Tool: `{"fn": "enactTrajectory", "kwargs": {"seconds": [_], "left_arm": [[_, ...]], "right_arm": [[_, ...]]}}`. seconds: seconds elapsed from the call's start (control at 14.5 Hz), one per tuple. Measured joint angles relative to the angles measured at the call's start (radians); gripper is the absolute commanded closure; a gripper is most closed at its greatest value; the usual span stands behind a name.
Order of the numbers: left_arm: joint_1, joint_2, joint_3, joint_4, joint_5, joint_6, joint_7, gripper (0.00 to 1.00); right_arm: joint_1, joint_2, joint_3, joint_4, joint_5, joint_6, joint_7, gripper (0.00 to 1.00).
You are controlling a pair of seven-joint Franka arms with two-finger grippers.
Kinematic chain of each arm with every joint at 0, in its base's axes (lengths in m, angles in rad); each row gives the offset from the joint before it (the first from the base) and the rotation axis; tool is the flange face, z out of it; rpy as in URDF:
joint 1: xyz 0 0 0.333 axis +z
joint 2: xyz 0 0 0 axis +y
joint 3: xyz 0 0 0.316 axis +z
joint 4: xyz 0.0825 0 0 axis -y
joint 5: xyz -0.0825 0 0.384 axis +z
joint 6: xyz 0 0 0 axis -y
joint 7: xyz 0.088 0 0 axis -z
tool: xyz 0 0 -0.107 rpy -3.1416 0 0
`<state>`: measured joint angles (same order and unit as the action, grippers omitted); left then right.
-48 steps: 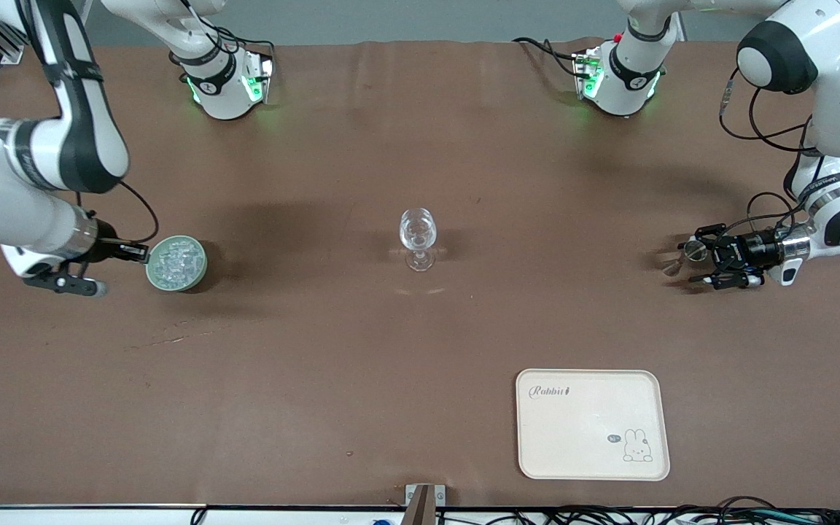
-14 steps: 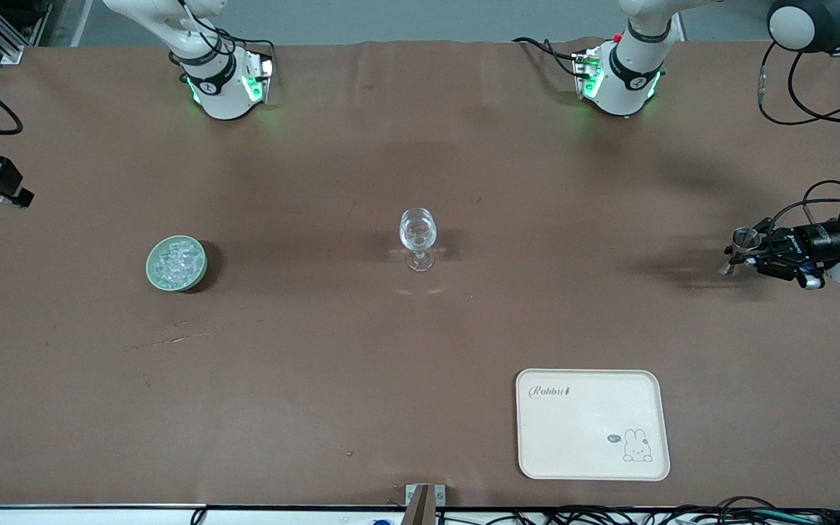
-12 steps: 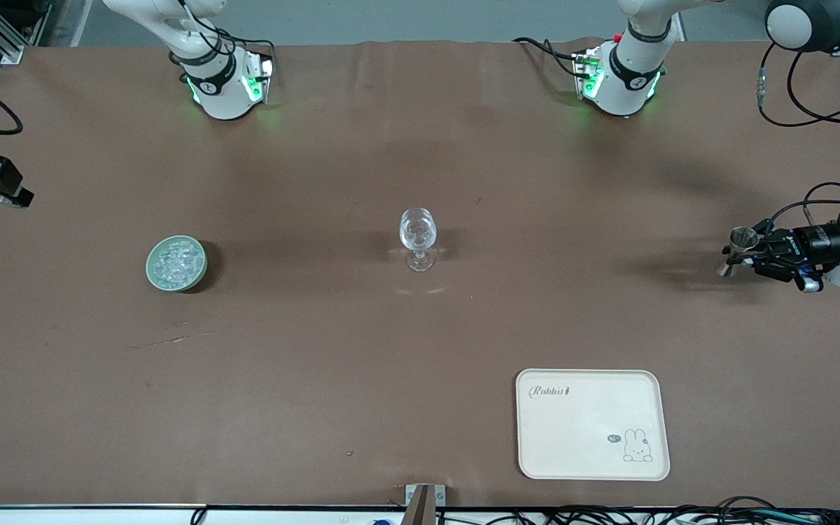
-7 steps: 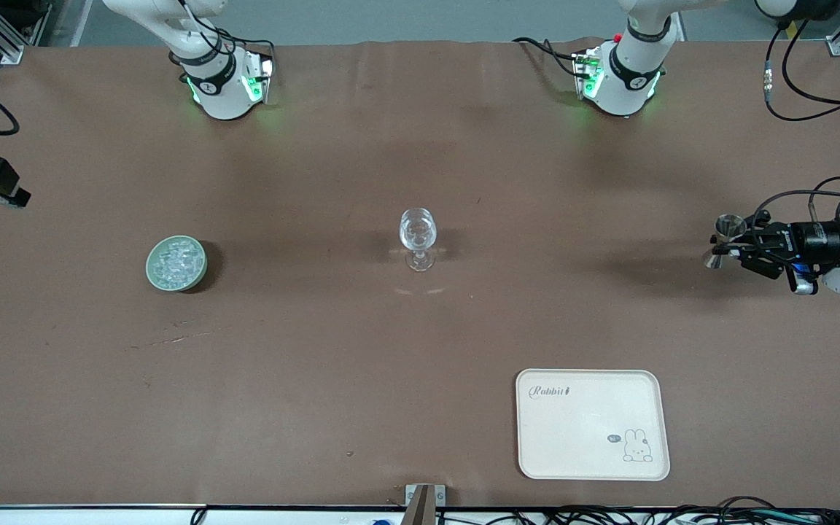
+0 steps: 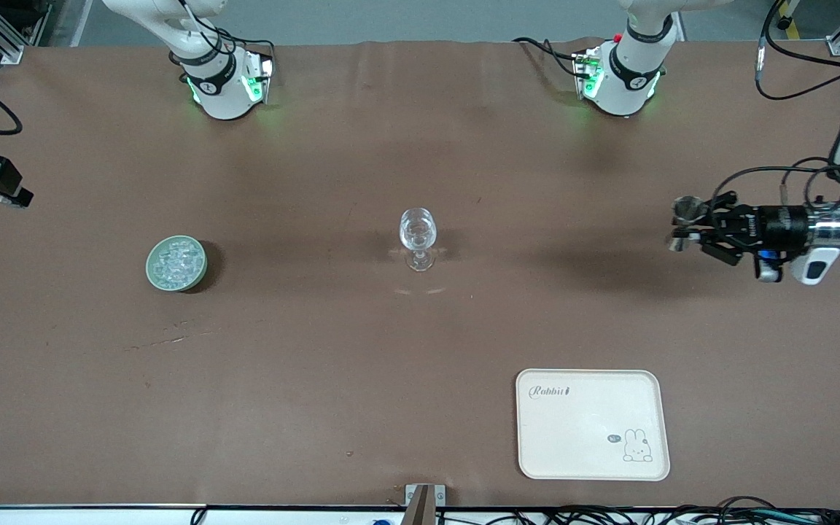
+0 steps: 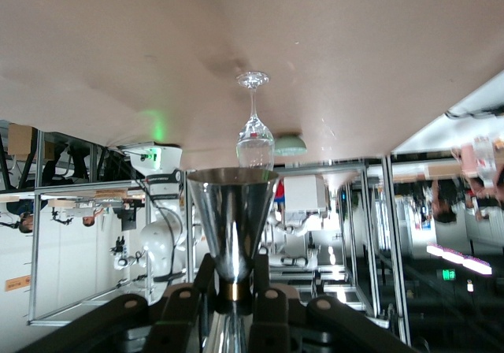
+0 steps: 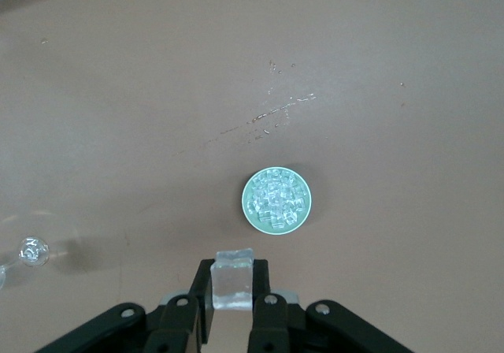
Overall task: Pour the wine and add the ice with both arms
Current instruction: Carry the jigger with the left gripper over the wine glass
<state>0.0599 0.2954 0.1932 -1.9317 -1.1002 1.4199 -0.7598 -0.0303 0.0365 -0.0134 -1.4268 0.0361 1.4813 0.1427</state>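
The clear stemmed wine glass (image 5: 418,237) stands at mid-table; it also shows in the left wrist view (image 6: 253,132) and the right wrist view (image 7: 33,250). My left gripper (image 5: 693,233) (image 6: 234,290) is shut on the waist of the silvery jigger (image 5: 685,217) (image 6: 231,211), held upright above the table toward the left arm's end, level with the glass. The pale-green bowl (image 5: 149,264) (image 7: 246,205) with its ice heap (image 5: 176,261) (image 7: 276,199) sits toward the right arm's end. My right gripper (image 7: 232,270) is high over the table near the bowl, shut on one clear ice cube (image 7: 233,294). It barely shows in the front view.
A cream rabbit tray (image 5: 592,423) lies near the front camera, toward the left arm's end. Both arm bases stand along the table's farthest edge. Scratches mark the brown table (image 7: 268,117) near the bowl.
My right gripper left the bowl and rose high toward the table's end. My left gripper lifted the jigger and has moved toward the glass.
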Motion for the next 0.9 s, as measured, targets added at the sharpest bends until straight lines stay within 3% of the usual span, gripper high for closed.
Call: {"fn": "enactTrajectory", "kwargs": {"seconds": [0.41,0.62,0.9], "left_arm": [[-0.002,-0.069,-0.357,-0.067,0.000,0.335,-0.267,1.00],[-0.002,-0.069,-0.474,-0.080,0.000,0.459,-0.341,1.00],[-0.002,-0.049,-0.579,-0.090,-0.003,0.556,-0.369,1.00]], "right_arm": [[0.001,0.000,0.000,-0.001,0.000,0.000,0.000,0.99],[0.001,0.000,0.000,-0.002,0.000,-0.002,0.000,0.99],[0.001,0.000,0.000,-0.011,0.000,-0.008,0.000,0.99]]}}
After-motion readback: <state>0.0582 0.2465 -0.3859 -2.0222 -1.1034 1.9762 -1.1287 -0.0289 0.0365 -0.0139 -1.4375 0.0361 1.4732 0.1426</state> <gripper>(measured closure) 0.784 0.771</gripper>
